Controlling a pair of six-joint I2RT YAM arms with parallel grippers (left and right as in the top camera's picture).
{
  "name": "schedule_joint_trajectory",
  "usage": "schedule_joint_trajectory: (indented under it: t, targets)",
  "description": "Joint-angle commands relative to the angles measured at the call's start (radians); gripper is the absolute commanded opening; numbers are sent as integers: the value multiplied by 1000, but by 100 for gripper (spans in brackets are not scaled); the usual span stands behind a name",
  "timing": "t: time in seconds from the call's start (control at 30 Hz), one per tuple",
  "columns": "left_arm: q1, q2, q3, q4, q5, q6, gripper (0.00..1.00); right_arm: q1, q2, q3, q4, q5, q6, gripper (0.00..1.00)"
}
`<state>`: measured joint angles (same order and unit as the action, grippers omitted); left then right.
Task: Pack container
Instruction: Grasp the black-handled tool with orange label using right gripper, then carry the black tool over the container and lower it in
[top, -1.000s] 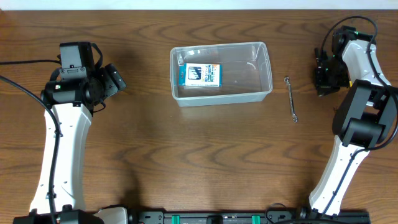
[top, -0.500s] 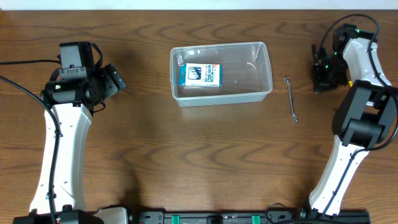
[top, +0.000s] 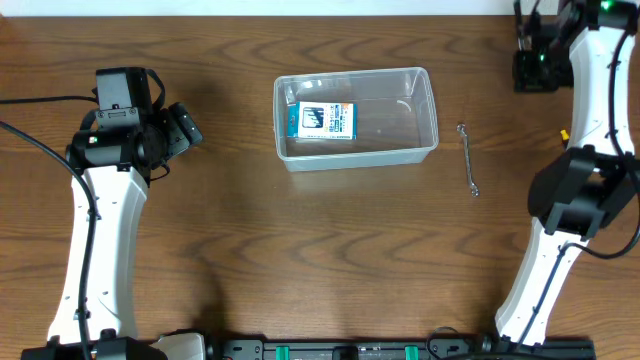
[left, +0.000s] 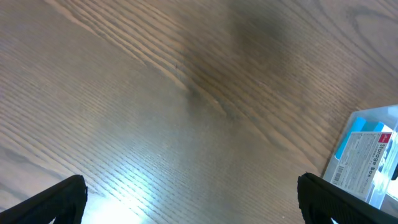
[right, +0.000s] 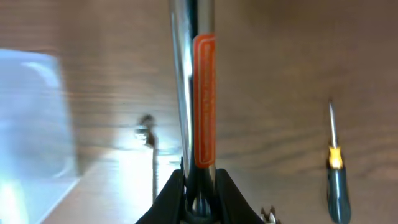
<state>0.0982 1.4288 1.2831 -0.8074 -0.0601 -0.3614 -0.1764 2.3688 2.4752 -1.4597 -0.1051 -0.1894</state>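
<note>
Table: dark brown wood grain, running under everything in view.

My left arm: white, reaching up the left side of the table, well apart from the container.

My right arm: white, stretched along the right edge to the far right corner.

Container: the clear, shallow tub sits upright at the far centre of the table, between my two arms, touching neither. My left wrist view catches only its corner at the right edge; my right wrist view shows it as a pale blur on the left.

Blue-and-white box: lying flat inside the container, at its left end.

My left claw: released, with its black fingertips spread to the corners of the wrist view over bare wood, left of the container.

My right claw: clenched on a steel tool, high over the far right corner.

Steel tool: a bright shaft with an orange strip down it, sticking straight out from my jaws — what kind of tool, I cannot tell.

Wrench: slim and silver, lying flat on the wood just right of the container, not touching it.

Screwdriver: small, dark handle with a yellow band, lying on the table — seen at the right of my right wrist view.
</note>
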Motion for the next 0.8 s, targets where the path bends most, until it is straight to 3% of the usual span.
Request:
schedule_joint_trajectory:
  t: [0.0,0.17,0.77]
  targets:
    - [4,-3,-6,-2,-16,17,98,61,-3,103,-45,-91,-109,1]
    - [4,-3,-6,-2,-16,17,98,143,-14,190,-125,-162,-211,1]
    - [4,-3,-6,-2,-16,17,98,496,-45,176,-238,-175,-587,1]
